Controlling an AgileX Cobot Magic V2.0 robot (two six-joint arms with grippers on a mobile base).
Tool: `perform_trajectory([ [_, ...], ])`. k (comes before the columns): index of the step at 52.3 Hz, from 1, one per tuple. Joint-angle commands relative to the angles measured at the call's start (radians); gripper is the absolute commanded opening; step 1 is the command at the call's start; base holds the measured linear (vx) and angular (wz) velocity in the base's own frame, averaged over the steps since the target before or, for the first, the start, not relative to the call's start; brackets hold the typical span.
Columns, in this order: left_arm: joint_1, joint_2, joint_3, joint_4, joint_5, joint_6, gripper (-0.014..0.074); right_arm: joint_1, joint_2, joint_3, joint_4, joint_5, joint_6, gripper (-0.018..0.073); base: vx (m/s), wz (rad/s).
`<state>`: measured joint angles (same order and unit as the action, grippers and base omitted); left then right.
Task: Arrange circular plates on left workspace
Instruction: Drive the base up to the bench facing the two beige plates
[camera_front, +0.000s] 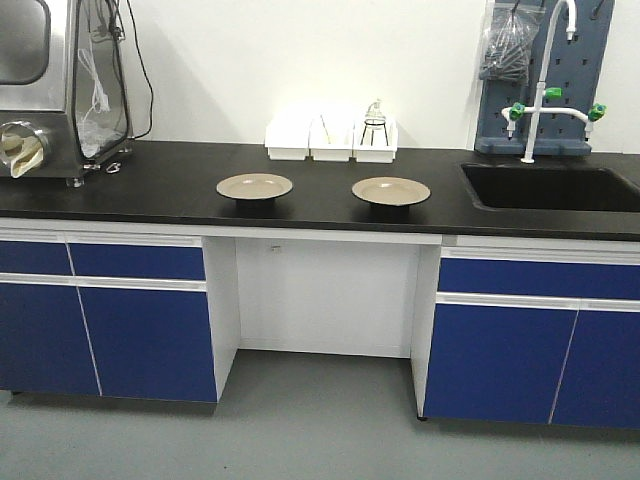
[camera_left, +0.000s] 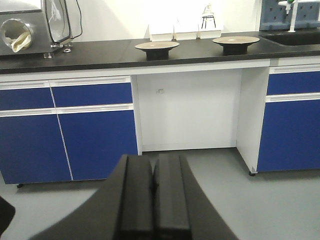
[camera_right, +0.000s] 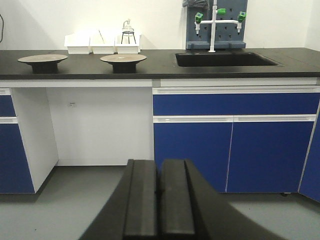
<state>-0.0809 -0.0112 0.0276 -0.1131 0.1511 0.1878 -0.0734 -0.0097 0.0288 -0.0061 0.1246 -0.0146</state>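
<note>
Plates sit on the black countertop (camera_front: 150, 190) in the front view. The left plate (camera_front: 254, 186) and the right plate (camera_front: 391, 190) both lie rim up and apart from each other, above the open knee gap. The white bins (camera_front: 330, 140) stand behind them against the wall, and the sink (camera_front: 550, 188) lies well to the right. Neither arm shows here.

In the left wrist view, the left gripper (camera_left: 154, 200) hangs low over the floor, its 2 pads pressed together on nothing, well short of the bench. Both plates appear above it, at counter height. A forward reach from this height would likely strike the bench front. A closed gripper that did reach a plate would shove it back toward the bins rather than take it.

In the right wrist view, the right gripper (camera_right: 159, 200) is likewise closed and empty, low before the blue doors. The right plate is nearer to it. The rims look thin and glossy, so a shallow pinch may slip. A plate carried leftward could also clip the other plate.
</note>
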Motion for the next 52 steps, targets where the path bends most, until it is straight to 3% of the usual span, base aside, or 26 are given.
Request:
perform_trajectory([
  [1,-0.005,-0.015,0.020,-0.003,-0.081,-0.008,0.0002,-0.006,-0.012,0.022,-0.013,-0.082,0.002,-0.0005,0.00,0.00],
  [52,-0.005,-0.015,0.020,-0.003,-0.081,-0.008,0.0002,-0.006,-0.012,0.022,-0.013,-0.082,0.002,-0.0005,0.05,0.04],
])
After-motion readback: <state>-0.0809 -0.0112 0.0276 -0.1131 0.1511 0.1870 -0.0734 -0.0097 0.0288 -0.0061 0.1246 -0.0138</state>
